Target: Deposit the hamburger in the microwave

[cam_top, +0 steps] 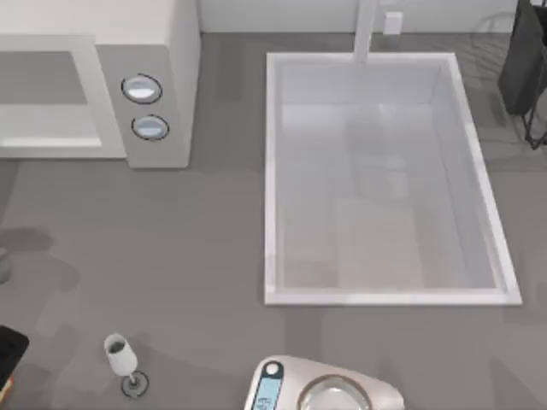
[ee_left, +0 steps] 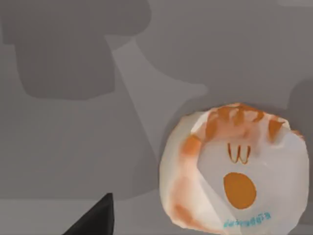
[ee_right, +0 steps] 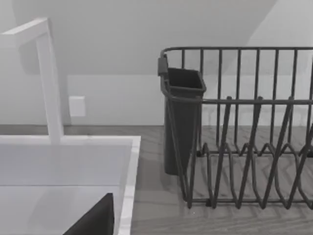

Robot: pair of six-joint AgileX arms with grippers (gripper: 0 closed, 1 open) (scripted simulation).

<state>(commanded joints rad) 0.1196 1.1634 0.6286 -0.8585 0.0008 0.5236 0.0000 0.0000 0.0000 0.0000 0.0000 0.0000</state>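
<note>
We hover our left end effector (cam_top: pixel 7 357), at the top view's lower left edge, over the wrapped hamburger (ee_left: pixel 234 174) lying on the worktop (cam_top: pixel 188 248); its finger spread we cannot tell. Approach is underway; next, descend, grasp, then carry toward the microwave (cam_top: pixel 162 51) at upper left.

Microwave (cam_top: pixel 158 51) white, grey opening, 2 silvery-blue knobs at 10 o'clock. Sink (cam_top: pixel 272 179) white. Table (cam_top: pixel 171 248) grey. Hamburger (ee_left: pixel 234 176) in white wrapper, orange streaks, orange oval, blue lettering. Dish rack (ee_right: pixel 244 147) dark grey wire.
</note>
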